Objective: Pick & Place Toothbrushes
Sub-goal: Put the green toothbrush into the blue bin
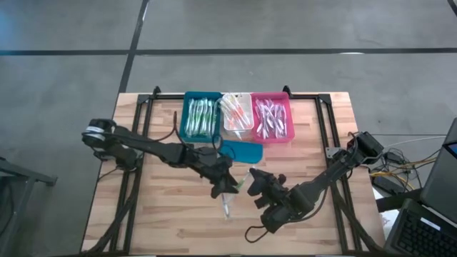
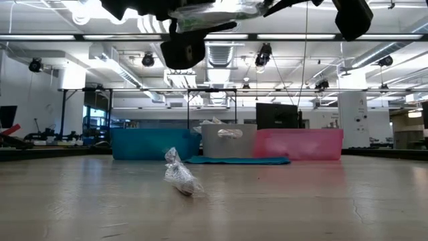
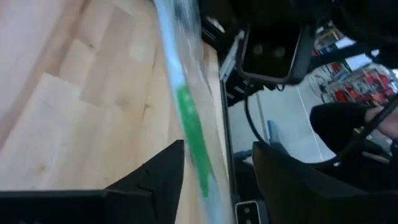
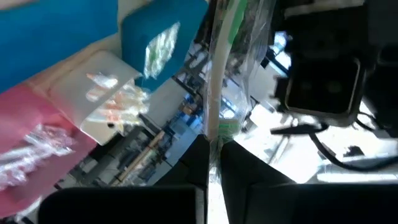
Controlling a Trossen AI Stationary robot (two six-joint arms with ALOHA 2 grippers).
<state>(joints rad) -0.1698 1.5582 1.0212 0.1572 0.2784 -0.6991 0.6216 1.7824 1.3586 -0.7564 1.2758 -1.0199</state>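
Above mid-table, in front of the bins, we are seeing a wrapped green toothbrush point(image 4: 217, 87) spanning between both grippers, its long axis running from one to the other. We are noting the right gripper point(image 4: 213, 155) pinching it tight between closed fingers, while the left gripper point(image 3: 214, 168) is standing spread, the wrapper lying in the gap. Another wrapped toothbrush point(image 2: 179, 175) is lying on the table point(image 1: 157, 221) below. We are judging the teal bin point(image 1: 202, 116) the likely target.

From my seat I count 3 bins point(image 1: 236, 118): teal, white, pink. 1 flat teal lid point(image 1: 241, 150). 2 arms. 1 wrapped toothbrush point(image 1: 226, 206) loose on the table, 1 more held up. Binned toothbrushes: too many to count tbh.
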